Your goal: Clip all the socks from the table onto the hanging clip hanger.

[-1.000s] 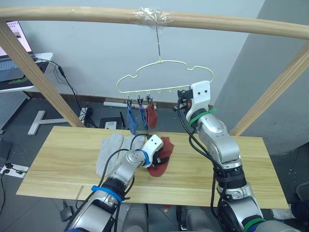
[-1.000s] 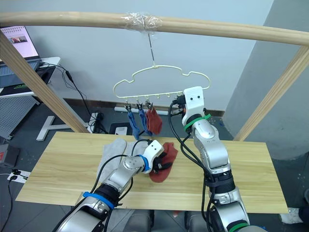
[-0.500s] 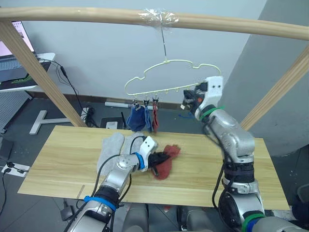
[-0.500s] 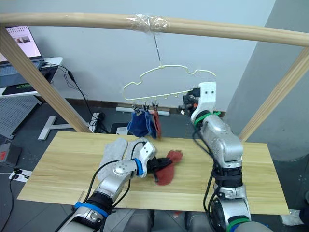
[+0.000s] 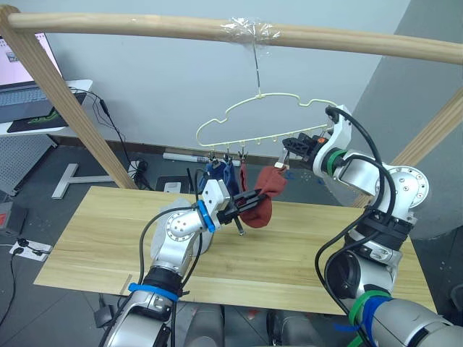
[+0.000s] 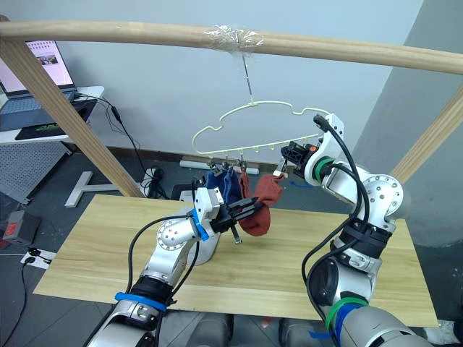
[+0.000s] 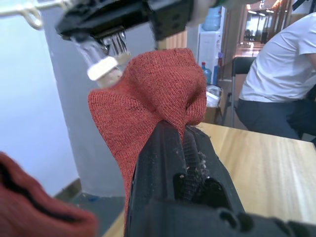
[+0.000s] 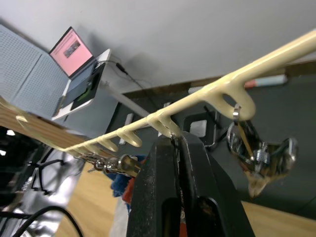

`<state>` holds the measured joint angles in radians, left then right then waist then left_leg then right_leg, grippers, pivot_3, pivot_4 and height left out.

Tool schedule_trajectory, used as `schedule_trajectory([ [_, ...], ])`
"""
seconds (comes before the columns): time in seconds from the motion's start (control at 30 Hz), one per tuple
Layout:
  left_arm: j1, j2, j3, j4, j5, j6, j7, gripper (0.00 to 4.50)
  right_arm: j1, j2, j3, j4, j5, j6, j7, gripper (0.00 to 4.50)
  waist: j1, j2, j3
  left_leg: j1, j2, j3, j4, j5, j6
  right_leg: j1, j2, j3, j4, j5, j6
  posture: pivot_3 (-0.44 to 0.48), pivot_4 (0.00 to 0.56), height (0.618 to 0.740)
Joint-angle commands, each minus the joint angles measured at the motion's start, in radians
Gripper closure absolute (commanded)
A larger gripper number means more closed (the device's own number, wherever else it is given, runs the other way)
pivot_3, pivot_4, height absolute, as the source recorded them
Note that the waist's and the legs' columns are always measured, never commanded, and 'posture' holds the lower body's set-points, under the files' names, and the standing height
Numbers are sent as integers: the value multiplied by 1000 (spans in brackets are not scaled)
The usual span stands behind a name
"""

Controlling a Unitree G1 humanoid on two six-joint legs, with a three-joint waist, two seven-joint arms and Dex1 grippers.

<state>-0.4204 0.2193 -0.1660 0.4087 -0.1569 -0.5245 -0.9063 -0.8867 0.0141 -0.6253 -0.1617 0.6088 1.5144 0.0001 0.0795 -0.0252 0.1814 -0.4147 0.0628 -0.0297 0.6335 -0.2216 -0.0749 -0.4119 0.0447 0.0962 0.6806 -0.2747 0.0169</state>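
Left pincer [image 7: 173, 133] pinches ribbed rust sock [image 7: 153, 89]; right pincer [image 8: 177, 143] grips a clip.

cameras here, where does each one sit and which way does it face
Head eyes: look forward and down at the light wood table, both arms raised toward the pale yellow wire clip hanger.
Left wrist: looks along the left gripper, shut on the rust red sock.
Right wrist: looks along the right gripper, shut at the hanger's lower bar.
Shared: the hanger and red sock.
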Motion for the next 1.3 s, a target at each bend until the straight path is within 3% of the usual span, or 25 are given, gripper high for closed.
schedule_trajectory([
  [0.03, -30, -22, 8, 20, -11, -48, 12, 4489, 5, 8, -70, 4, -33, 73, -50, 4500, 0, 0, 0, 0, 0, 0, 0, 0, 0, 0, 0, 0, 0, 0, 0, 172, 158, 740],
  [0.37, -68, -46, 3, 83, 4, -97, 23, 4489, -35, 73, -162, -13, -9, 100, -88, 4500, -1, 0, 0, 0, 0, -1, 0, 0, 0, 0, 0, 0, 0, 0, 0, 163, 149, 740],
  [0.77, -67, -34, 2, 86, -1, -105, -4, 4500, -14, 49, -193, -82, 79, 100, -67, 107, -21, 1, 0, -3, 1, 0, -3, 0, 0, -5, 1, 0, 1, 1, -2, 152, 134, 740],
  [0.93, -65, -25, -8, 85, -12, -62, -43, 3047, 71, -11, -160, -176, 237, 100, -36, 0, -29, 1, 0, -6, 1, 1, -4, 0, 0, -8, 1, 1, 1, 1, -2, 149, 132, 740],
  [1.0, -60, -16, -5, 85, -9, -38, -46, 2403, 131, -68, -86, -238, 273, 100, -7, 0, -33, 1, 0, -6, 1, 1, -4, 0, 0, -8, 1, 1, 1, 1, -2, 140, 129, 740],
  [1.17, -13, 24, 19, -5, -65, 254, -42, 926, 346, -219, 264, -464, 125, -111, 21, 0, -57, 2, -1, -6, 1, 1, -4, 0, 0, -8, 1, 1, 1, 0, 0, 130, 128, 740],
  [1.3, 24, 104, 50, -178, -79, 454, -2, 901, 486, -253, 540, -489, -103, -437, 13, 888, -84, 2, -1, -6, 2, 0, -4, 0, 0, -9, 2, 1, 2, -2, 3, 143, 135, 740],
])
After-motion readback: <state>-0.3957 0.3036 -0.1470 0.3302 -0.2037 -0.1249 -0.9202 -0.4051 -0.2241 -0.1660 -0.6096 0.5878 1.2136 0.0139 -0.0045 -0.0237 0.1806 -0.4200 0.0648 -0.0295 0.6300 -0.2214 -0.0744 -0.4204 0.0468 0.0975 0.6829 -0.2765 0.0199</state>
